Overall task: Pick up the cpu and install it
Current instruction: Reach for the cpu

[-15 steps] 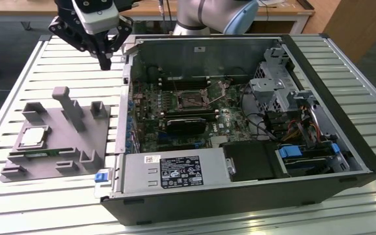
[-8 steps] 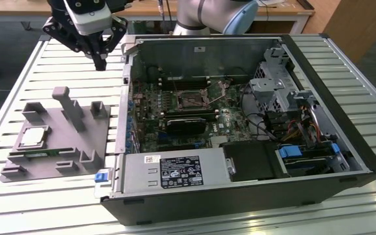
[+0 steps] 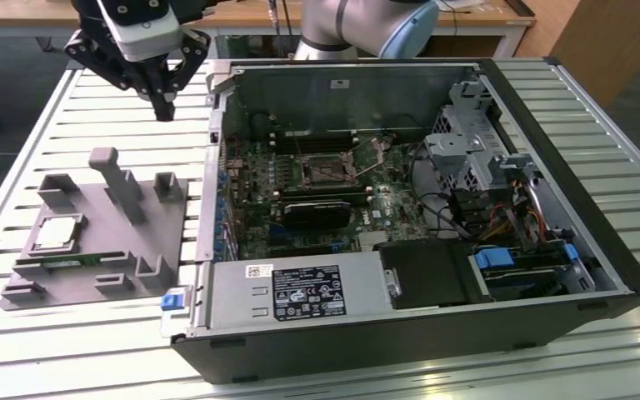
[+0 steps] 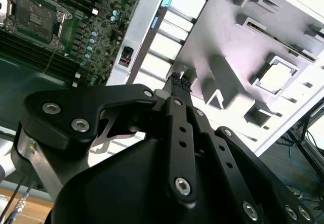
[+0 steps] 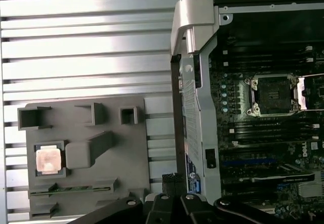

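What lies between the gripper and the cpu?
In the exterior view, bare table slats, then the grey holder's tall post, separate the gripper from the cpu.

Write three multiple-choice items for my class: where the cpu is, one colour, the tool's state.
1. The cpu lies: A in the motherboard socket; B in the holder on the table; C in the tool.
2. The holder is: A red; B yellow; C grey.
3. The tool is: A shut, holding nothing; B shut on the cpu; C wide open.
Answers: B, the silvery chip sits in a holder pocket, the socket empty; C, it is plain grey; A, its fingers meet above the table with nothing between.
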You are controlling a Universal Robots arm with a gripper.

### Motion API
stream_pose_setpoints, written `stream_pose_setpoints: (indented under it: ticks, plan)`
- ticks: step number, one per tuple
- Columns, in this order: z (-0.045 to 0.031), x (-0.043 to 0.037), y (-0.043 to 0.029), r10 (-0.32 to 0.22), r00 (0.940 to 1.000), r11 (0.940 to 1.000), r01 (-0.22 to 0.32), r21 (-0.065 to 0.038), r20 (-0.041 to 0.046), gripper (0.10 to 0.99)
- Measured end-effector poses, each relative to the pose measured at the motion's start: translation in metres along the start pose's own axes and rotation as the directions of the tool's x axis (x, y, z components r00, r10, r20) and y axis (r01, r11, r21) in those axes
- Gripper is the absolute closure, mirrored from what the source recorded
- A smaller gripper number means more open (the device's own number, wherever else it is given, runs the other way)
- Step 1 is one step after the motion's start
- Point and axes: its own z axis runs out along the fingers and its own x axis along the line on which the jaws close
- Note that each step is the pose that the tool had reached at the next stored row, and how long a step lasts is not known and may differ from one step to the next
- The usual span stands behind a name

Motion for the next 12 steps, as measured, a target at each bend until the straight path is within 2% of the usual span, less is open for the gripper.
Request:
stream_pose_setpoints:
  ticks: [12]
  plan:
    - [0.0012,0.0126,-0.001,0.0,1.0,1.0,0.0,0.0,-0.0026,0.98]
